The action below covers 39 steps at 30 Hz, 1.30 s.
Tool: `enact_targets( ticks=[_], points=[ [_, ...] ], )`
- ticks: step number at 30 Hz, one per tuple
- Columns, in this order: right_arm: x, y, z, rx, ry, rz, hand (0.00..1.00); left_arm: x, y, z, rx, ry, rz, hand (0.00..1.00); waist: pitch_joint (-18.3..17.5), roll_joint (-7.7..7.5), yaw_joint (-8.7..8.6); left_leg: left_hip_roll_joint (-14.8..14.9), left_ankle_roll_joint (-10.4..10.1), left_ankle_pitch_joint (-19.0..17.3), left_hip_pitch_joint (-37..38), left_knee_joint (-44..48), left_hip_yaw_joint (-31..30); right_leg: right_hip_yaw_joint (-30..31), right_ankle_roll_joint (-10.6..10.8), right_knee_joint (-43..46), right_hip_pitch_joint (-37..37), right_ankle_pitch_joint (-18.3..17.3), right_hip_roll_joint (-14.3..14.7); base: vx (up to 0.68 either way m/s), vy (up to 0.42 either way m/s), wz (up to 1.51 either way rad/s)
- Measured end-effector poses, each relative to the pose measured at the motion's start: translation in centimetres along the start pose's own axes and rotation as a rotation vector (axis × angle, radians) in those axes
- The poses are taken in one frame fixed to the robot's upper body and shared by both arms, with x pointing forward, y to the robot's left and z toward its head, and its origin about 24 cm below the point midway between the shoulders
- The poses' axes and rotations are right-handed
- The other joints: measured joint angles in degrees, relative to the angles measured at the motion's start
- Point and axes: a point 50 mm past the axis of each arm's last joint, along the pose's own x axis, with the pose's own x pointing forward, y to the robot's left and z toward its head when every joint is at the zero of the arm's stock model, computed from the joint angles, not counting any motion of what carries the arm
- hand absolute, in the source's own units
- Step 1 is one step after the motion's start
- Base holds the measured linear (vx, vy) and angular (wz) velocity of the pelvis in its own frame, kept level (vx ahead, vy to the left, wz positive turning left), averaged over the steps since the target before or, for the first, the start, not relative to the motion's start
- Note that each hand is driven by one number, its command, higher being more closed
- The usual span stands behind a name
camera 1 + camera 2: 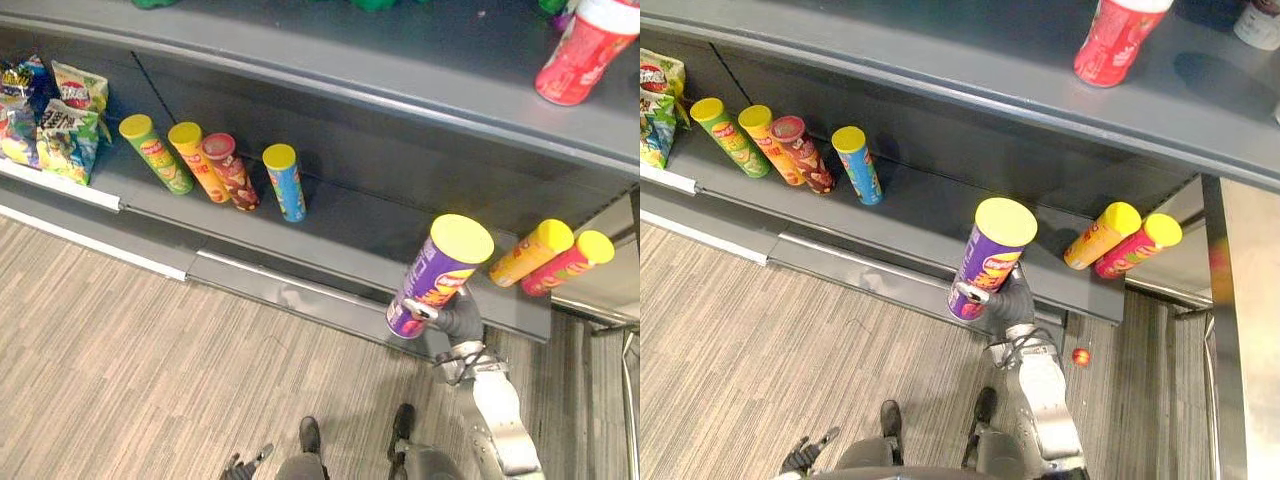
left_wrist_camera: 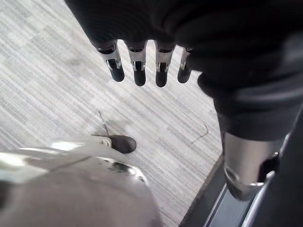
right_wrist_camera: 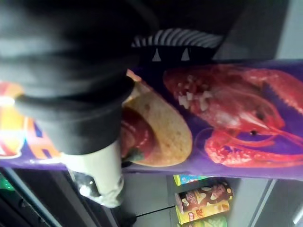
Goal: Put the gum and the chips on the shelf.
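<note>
- Currently the right hand [image 1: 1012, 300] has its fingers wrapped round the lower end of a purple chips can [image 1: 437, 275], tilted, yellow lid up.
- That can is not shelved; it hangs over the floor [image 1: 150, 340], just in front of the lower shelf [image 1: 350, 225] edge.
- Left hand [image 2: 138, 71] hangs low over the floor, fingers straight and relaxed, holding nothing.
- On the shelf: green can [image 1: 157, 153] and blue can [image 1: 286, 182] in the left group, orange can [image 1: 530, 252] and pink can [image 1: 567, 262] at right, chip bags [image 1: 68, 125] far left.
- Progress, judged: chips mid-placement. Can is lifted but not set down; the bare stretch between blue and orange looks like the spot.
- Gum: cannot tell whether it is placed; probably left to do.
</note>
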Motion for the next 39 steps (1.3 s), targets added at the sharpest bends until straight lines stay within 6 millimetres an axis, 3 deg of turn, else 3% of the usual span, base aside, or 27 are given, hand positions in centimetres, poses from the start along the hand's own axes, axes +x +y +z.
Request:
enact_targets(
  ticks=[4, 6, 11, 19, 24, 28, 30, 39],
  points=[
    [2.8, 0.1, -0.4, -0.087, -0.002, -0.019, 1.0, 0.1, -3.3, 4.3, 0.047, -0.183, -0.073, 0.0, 1.24, 1.43, 0.1, -1.23, 0.74, 1.33, -2.54, 0.37, -2.38, -2.11, 0.29, 0.31, -1.2, 0.7, -1.38, -0.07, 0.049, 0.34],
    [5.1, -0.2, 0.7, -0.154, -0.058, -0.067, 1.0, -0.6, -6.5, 7.7, 0.045, -0.332, -0.159, 0.0, 3.85, 3.33, 1.3, -1.98, 1.21, 1.69, -4.5, 1.72, -4.18, -3.72, 0.33, 2.08, -2.22, 0.68, -2.64, -0.09, 0.067, 0.4],
    [10.3, -1.9, 4.6, -0.238, -0.207, -0.246, 1.0, -2.3, -9.1, 12.7, 0.012, -0.544, -0.227, 0.0, 10.8, 6.54, 2.28, -3.52, 2.14, 2.63, -10.44, 4.75, -7.32, -5.92, 0.11, 9.15, -7.88, -0.85, -5.84, -0.13, 0.071, 0.36],
    [14.2, -7.2, 12.0, -0.299, -0.397, -0.565, 1.0, -3.8, -10.0, 15.6, -0.019, -0.676, -0.265, 0.0, 14.42, 9.07, 4.8, -5.97, 3.03, 4.8, -19.49, 6.76, -9.48, -6.46, -0.16, 17.5, -18.33, -2.66, -10.28, -0.08, 0.021, 0.19],
    [14.9, -7.9, 15.7, -0.268, -0.512, -0.647, 1.0, -4.7, -10.2, 16.9, -0.076, -0.73, -0.285, 0.0, 15.15, 9.26, 5.05, -6.78, 3.03, 4.8, -24.33, 9.27, -9.5, -6.23, -0.86, 24.8, -24.65, -5.81, -13.1, -0.05, -0.048, 0.14],
    [14.4, -7.5, 17.2, -0.243, -0.586, -0.67, 1.0, -5.6, -10.2, 18.1, -0.113, -0.787, -0.293, 0.0, 15.32, 9.23, 5.33, -5.88, 2.75, 3.96, -27.39, 11.77, -7.46, -6.23, -1.52, 29.17, -27.87, -8.11, -14.35, -0.05, -0.11, 0.11],
    [14.0, -7.3, 18.0, -0.229, -0.628, -0.683, 1.0, -6.0, -10.4, 18.5, -0.174, -0.799, -0.288, 0.0, 15.46, 9.33, 5.04, -3.92, 2.95, 3.0, -29.28, 14.48, -3.52, -6.28, -1.77, 31.6, -29.26, -9.24, -15.06, -0.04, -0.135, 0.11],
    [13.8, -6.3, 20.2, -0.183, -0.725, -0.695, 1.0, -6.4, -10.8, 18.9, -0.22, -0.807, -0.293, 0.0, 15.54, 9.24, 5.41, -2.4, 3.27, 0.91, -32.38, 18.96, -0.99, -6.39, -2.08, 34.83, -31.48, -11.05, -16.09, 0.01, -0.066, 0.04]
  ],
)
